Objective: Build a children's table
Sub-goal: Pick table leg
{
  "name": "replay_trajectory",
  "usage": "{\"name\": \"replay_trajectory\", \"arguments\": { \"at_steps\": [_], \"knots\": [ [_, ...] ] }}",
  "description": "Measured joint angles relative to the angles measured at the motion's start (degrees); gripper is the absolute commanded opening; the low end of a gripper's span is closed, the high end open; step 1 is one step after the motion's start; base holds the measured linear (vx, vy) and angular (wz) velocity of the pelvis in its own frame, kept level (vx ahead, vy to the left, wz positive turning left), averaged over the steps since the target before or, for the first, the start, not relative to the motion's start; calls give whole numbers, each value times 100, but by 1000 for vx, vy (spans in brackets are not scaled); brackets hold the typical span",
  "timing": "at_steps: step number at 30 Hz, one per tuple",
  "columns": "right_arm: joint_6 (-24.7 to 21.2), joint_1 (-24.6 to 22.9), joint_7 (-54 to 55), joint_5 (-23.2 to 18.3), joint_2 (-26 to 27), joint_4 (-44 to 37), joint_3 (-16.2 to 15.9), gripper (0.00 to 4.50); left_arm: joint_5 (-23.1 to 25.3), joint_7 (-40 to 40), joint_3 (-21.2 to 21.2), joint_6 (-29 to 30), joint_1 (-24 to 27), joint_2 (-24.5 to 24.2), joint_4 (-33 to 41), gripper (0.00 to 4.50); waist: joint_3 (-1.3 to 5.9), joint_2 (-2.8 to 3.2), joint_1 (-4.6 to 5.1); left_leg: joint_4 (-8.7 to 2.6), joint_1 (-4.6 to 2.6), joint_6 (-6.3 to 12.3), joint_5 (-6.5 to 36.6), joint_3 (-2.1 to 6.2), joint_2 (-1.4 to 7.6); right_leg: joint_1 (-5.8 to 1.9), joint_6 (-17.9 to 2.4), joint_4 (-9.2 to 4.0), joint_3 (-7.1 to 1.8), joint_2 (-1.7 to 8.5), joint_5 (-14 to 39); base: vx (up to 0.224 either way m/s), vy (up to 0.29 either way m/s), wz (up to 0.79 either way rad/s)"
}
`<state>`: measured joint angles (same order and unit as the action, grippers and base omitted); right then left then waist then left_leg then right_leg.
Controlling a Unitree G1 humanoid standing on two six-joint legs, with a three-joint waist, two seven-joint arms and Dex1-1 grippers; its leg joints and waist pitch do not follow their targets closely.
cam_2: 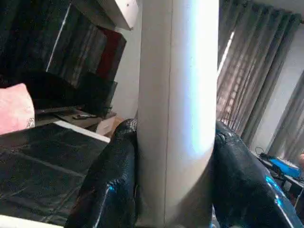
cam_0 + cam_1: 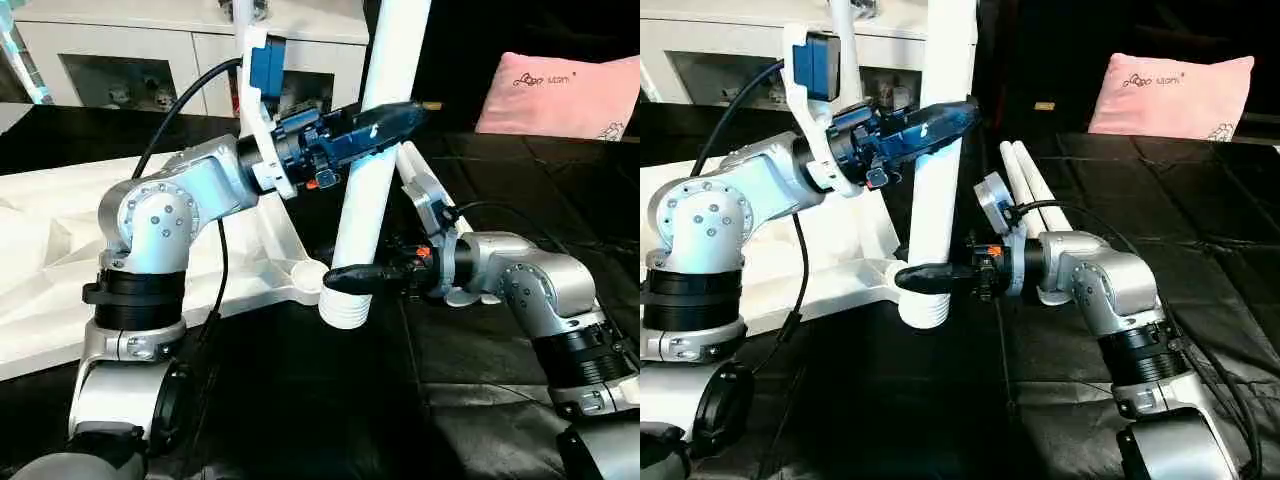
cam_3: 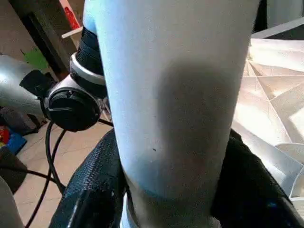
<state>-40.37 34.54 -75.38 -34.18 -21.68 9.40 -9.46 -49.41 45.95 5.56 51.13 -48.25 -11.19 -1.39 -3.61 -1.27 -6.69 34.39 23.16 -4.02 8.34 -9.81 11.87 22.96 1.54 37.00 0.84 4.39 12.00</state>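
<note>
Holding one leg (image 2: 372,170) upright just beside the tabletop (image 2: 60,260) corner socket (image 2: 305,272) — left gripper (image 2: 385,122) and right gripper (image 2: 350,277) both clamped on it. Not seated yet. Spare legs (image 2: 1032,185) waiting on the black mat — most of the build left, probably.

Your table's still in pieces.
One white tapered leg (image 2: 372,170) stands nearly upright, ribbed end just beside the corner socket (image 2: 309,272) of the upturned tabletop (image 2: 50,250); two spare legs (image 2: 1032,185) lie on the black surface.

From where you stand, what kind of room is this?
Probably a living room at home: a white cabinet with glass doors, a pink cushion on dark seating, and long curtains.
</note>
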Motion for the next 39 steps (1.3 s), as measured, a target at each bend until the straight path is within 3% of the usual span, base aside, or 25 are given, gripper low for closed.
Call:
{"name": "replay_trajectory", "arguments": {
  "at_steps": [11,14,20,29,31,39],
  "knots": [
    [118,1,-15,22,20,17,4,199,-8,-11,18,-1,-10,40,0,175,0,0,0,4,0,0,0,0,0,-2,-1,1,0,0,0,0,0,0],
    [175,9,-7,26,72,79,9,269,-8,-6,24,-5,-11,34,0,175,0,0,2,5,0,1,0,0,0,-2,-1,2,0,0,-1,0,0,0],
    [117,10,-11,17,83,133,6,303,-40,27,23,-27,-92,42,12,175,-1,-2,-7,7,0,1,0,1,0,-4,-1,1,0,0,-1,0,0,0],
    [90,10,-102,8,75,131,2,303,-42,146,-6,-26,-97,26,60,175,-1,-2,-7,7,-1,1,0,1,1,-5,-2,2,0,0,-1,0,0,0],
    [67,9,-132,7,75,131,-8,270,-42,205,-47,-28,-97,-9,90,175,-1,-2,-6,7,-1,1,0,1,1,-4,-2,2,1,0,-1,0,0,0],
    [184,10,-217,14,62,21,-20,232,-40,208,-73,-27,-96,-50,123,175,0,-2,-7,7,-3,1,0,2,1,-7,-3,2,1,0,-2,0,0,0]
  ]
}}
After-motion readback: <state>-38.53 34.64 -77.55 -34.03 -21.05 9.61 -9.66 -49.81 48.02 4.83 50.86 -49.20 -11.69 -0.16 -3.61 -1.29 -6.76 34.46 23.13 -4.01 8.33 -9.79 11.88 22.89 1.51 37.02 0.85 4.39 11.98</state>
